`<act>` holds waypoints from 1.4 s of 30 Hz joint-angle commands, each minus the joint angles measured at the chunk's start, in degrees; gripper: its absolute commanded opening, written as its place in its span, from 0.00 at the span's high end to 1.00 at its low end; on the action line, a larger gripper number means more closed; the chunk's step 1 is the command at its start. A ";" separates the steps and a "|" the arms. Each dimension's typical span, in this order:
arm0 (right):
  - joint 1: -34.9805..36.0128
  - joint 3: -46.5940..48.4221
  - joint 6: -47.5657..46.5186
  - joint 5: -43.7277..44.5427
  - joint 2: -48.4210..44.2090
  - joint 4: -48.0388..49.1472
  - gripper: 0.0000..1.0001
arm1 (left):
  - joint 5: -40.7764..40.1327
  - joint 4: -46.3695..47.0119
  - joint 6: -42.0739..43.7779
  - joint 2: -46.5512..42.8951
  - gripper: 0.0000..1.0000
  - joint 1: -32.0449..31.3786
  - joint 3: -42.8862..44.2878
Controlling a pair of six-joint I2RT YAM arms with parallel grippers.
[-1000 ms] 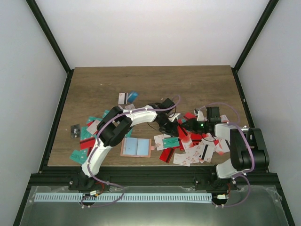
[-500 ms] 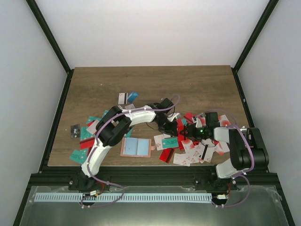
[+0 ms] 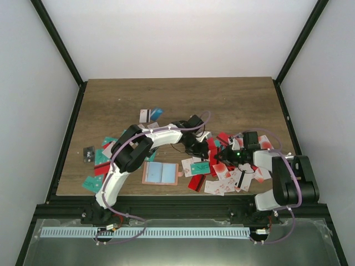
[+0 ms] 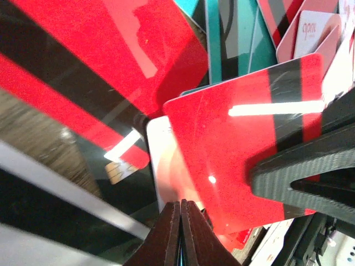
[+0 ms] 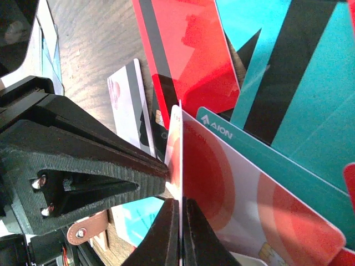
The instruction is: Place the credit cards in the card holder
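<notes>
The right gripper (image 5: 180,233) is closed on the thin edge of one card, which its own wrist view shows edge-on, running straight up from between the two fingers. From the left wrist view the same card appears face-on as a red card (image 4: 233,160) with a black stripe along one side, and a black finger of the right gripper overlaps its right-hand edge. The left gripper (image 4: 181,221) has its fingers pressed together with no gap, and holds nothing that can be made out; its closed tip points at the face of the red card, touching it or just short of it, near the card's lower left corner. Whether the red card is lifted off the pile cannot be told. Both grippers meet tip to tip over the thick scatter of credit cards (image 3: 222,177), red, teal and white with red marks, on the right half of the wooden tabletop (image 3: 183,100). The card holder (image 3: 161,173) lies open and flat on the tabletop, salmon-pink at the rim with pale blue inner faces, to the left of both grippers and nearer the arm bases, apart from them, with a few cards just beside its right edge. More cards lie at the left side of the tabletop.
</notes>
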 commanded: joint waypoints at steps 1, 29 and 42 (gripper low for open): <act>-0.02 2.99 0.79 1.29 -3.70 -3.04 0.99 | -2.80 -0.26 -0.74 -5.22 0.96 1.06 -0.91; 11.89 6.23 21.98 -23.13 -24.16 16.13 0.99 | 10.51 24.97 -11.82 -42.11 0.50 7.84 -26.55; 13.10 7.05 24.31 -26.39 -25.26 19.90 0.94 | 16.85 39.41 -20.05 -47.25 0.96 7.71 -32.02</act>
